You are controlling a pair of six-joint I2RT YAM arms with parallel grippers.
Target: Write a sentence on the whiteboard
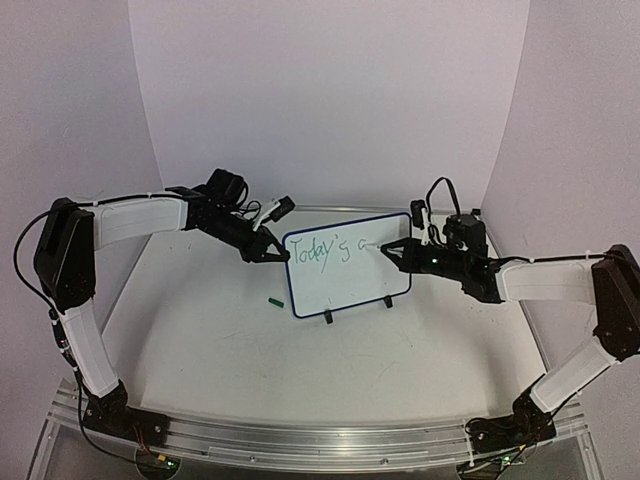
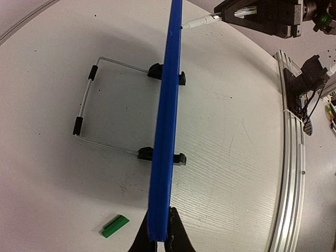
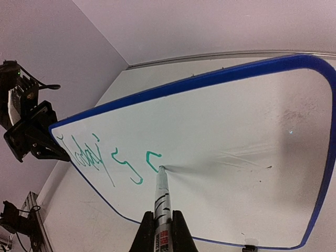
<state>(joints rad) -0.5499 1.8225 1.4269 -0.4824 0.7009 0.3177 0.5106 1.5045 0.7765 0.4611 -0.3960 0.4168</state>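
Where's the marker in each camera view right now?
Top external: marker right of centre, tip at the whiteboard.
Left wrist: marker at the top edge, just right of the board's blue edge.
Right wrist: marker bottom centre, clamped in the right gripper, tip on the board.
Shared landmark: the whiteboard's blue border.

Left wrist view: the whiteboard [image 2: 167, 131] stands edge-on, its face hidden, its top cut by the upper edge. Right wrist view: the marker [image 3: 161, 202] runs off bottom centre, its label too blurred to read.
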